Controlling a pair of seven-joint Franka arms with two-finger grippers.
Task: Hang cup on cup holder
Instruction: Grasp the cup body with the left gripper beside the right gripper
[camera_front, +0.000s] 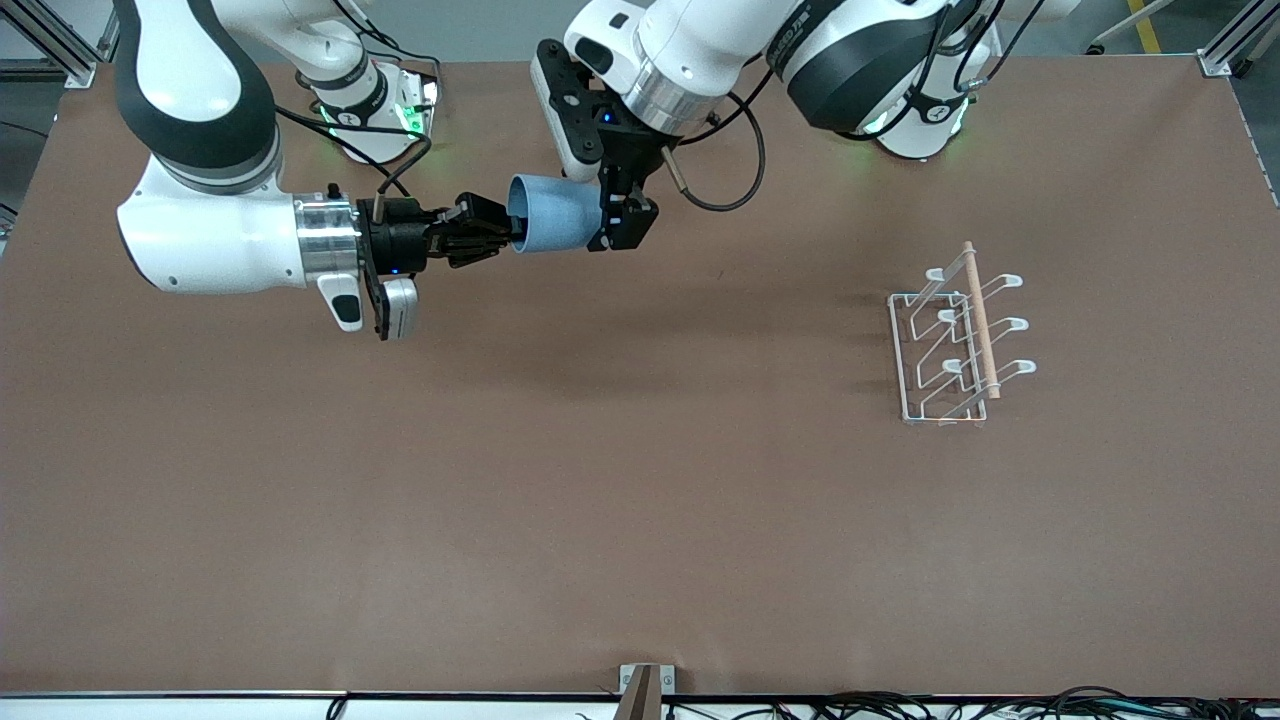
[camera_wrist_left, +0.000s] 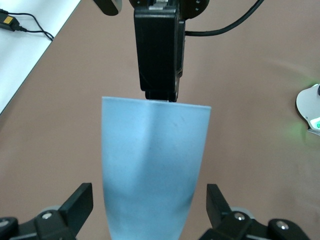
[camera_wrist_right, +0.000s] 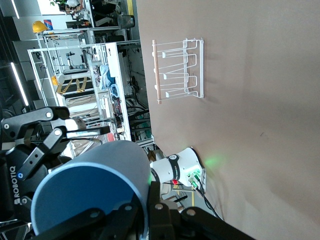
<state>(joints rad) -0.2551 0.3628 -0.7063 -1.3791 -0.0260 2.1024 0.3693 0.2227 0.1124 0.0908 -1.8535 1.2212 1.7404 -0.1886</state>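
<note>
The light blue cup (camera_front: 548, 213) hangs on its side in the air over the table's end nearest the robot bases. My right gripper (camera_front: 503, 238) is shut on its rim, with one finger inside and one outside, as the right wrist view (camera_wrist_right: 150, 212) shows; the cup's mouth (camera_wrist_right: 85, 200) fills that view's corner. My left gripper (camera_front: 612, 215) is open around the cup's base end. In the left wrist view its fingers (camera_wrist_left: 80, 202) stand clear of the cup (camera_wrist_left: 152, 160) on both sides. The white wire cup holder (camera_front: 955, 340) with its wooden rod stands toward the left arm's end; it also shows in the right wrist view (camera_wrist_right: 177, 70).
Bare brown table (camera_front: 600, 480) lies between the cup and the cup holder. The arm bases with green lights (camera_front: 385, 110) stand along the table's edge. A small bracket (camera_front: 645, 685) sits at the edge nearest the front camera.
</note>
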